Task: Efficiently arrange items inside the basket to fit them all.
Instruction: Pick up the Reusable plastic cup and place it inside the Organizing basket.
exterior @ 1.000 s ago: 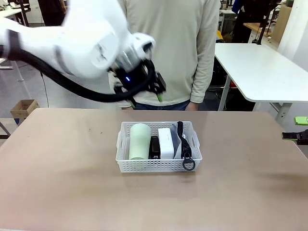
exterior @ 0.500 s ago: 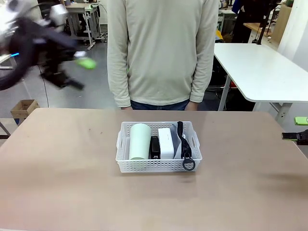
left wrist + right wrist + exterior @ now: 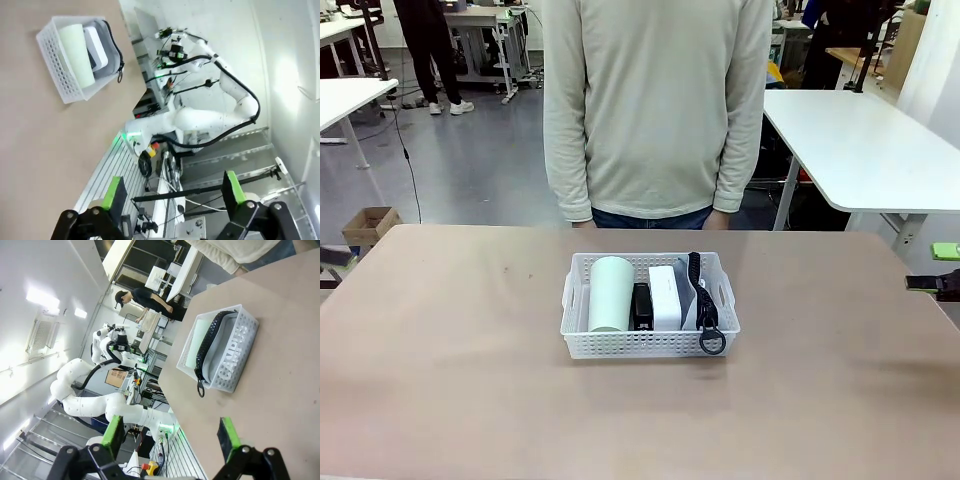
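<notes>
- The basket (image 3: 649,345) sits on the table (image 3: 440,380), just in front of the standing person (image 3: 655,110), and all four items lie inside it.
- Taking the basket's left handle end as the starting side: the pale green cup (image 3: 609,294) lies on its side nearest that end, the black stapler (image 3: 641,306) is tucked right beside it, then the white clock (image 3: 665,297), and the grey pouch (image 3: 688,300) stands on edge against the far handle end.
- The pouch's black strap (image 3: 704,300) runs over the basket's near rim, its ring hanging just outside the wall.
- Judging from this, the packing looks finished; the only tidy-up worth doing would be to tuck the strap ring back inside, lifting it over the rim without dragging the pouch out of its slot.
- The left gripper (image 3: 175,195) hangs well away from the basket, fingers spread apart and holding nothing; its camera looks at the basket from afar.
- The right gripper (image 3: 171,435) is likewise pulled back from the basket, fingers released and empty, with the pouch's "CAMPUS" print facing it.
- The person's arms hang down behind the basket, hands clear of it.
</notes>
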`<state>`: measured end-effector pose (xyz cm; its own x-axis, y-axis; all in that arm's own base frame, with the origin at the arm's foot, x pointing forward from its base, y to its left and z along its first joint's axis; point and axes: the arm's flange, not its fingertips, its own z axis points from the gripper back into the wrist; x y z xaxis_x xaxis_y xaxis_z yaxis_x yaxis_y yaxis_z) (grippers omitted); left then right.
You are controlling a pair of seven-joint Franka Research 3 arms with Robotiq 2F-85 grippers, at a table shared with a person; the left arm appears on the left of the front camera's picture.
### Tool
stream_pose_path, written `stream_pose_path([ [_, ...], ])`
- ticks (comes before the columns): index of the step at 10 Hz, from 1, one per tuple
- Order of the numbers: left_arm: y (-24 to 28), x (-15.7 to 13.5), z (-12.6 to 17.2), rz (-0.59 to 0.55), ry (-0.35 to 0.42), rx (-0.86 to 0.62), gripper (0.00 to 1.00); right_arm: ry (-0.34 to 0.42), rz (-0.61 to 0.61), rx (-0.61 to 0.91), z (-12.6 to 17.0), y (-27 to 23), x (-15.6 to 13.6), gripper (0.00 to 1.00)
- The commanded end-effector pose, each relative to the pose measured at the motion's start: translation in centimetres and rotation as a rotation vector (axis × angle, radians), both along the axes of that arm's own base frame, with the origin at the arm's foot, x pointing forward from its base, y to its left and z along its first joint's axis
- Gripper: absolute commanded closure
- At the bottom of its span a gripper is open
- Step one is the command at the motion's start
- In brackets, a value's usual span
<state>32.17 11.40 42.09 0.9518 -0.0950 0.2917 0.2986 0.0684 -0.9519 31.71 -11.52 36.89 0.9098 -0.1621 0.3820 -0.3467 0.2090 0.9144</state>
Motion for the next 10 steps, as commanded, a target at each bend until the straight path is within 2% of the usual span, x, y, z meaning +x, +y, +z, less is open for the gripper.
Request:
stream_pose_path([
  [1, -1.64, 0.72, 3.11, -0.033, 0.024, 0.068, 0.0, -0.018, 0.013, -0.003, 0.0, -0.03, -0.51, 0.0],
  [10, -1.64, 0.72, 3.11, -0.033, 0.024, 0.068, 0.0, -0.018, 0.013, -0.003, 0.0, -0.03, -0.51, 0.0],
])
